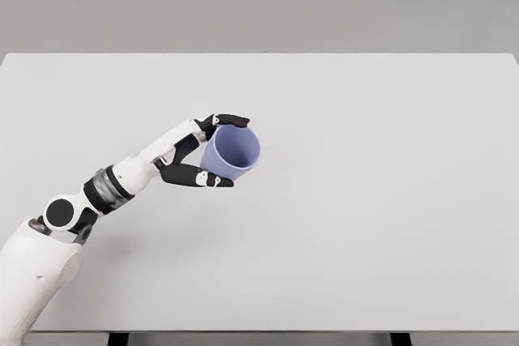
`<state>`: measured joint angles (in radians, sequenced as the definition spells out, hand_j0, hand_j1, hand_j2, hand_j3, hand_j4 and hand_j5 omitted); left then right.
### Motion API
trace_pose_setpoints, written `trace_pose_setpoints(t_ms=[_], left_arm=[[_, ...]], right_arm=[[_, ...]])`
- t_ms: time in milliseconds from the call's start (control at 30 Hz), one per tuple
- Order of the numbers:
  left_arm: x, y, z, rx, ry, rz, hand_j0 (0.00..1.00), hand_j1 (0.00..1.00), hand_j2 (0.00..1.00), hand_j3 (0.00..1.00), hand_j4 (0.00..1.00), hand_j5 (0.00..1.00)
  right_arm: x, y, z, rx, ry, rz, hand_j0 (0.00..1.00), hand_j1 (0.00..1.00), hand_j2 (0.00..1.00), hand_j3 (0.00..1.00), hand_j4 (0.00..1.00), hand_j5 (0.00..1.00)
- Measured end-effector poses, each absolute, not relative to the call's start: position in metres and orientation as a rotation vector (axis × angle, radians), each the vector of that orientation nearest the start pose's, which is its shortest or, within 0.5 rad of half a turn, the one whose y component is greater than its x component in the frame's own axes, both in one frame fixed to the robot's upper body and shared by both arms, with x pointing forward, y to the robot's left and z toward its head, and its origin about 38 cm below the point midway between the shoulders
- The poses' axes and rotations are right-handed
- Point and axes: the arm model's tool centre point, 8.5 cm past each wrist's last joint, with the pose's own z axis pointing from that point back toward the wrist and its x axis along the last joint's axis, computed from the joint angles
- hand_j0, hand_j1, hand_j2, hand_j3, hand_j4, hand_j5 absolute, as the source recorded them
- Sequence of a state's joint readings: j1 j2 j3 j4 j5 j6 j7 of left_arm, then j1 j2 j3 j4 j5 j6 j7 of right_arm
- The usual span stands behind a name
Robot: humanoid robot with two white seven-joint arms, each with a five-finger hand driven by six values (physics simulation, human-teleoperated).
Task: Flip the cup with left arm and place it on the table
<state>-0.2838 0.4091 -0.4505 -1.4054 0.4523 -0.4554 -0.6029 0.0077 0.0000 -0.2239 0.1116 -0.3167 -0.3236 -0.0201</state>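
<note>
So from the head cam, closest in is the left arm (49, 249), one arm only, coming up from the lower left corner over the near edge of the table (365, 265). White shell, black joint at the elbow, dark band at the wrist. Two dark table legs poke out under the near edge.

Follow the arm up and right and you get the left hand (190, 155), wrapped around the one cup in the scene. It's a light blue-purple cup (233, 151), no handle that I can see. Fingers (231, 121) curl over the top of it, and the thumb side (199, 176) closes on it from below, so it's a proper grip, not just resting against it. The cup is tipped on its side with the open mouth facing toward the camera and a bit right, you can see straight into it. Can't tell for sure whether it's touching the tabletop or just above it.

It sits left of the table's centre. Loads of bare surface to the right and behind, all edges well away. Beyond the far edge, just a plain grey wall (259, 6).
</note>
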Motion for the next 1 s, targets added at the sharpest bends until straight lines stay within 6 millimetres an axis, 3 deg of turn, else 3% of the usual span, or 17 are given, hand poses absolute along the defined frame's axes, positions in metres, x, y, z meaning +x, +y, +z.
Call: trace_pose_setpoints(t_ms=[1000], left_arm=[[0.391, 0.209, 0.086, -0.625, -1.706, -0.874, 0.79, 0.79, 0.79, 0.79, 0.79, 0.79]], right_arm=[[-0.016, -0.281, -0.255, -0.199, -0.213, -0.526, 1.0, 1.0, 1.0, 1.0, 1.0, 1.0]])
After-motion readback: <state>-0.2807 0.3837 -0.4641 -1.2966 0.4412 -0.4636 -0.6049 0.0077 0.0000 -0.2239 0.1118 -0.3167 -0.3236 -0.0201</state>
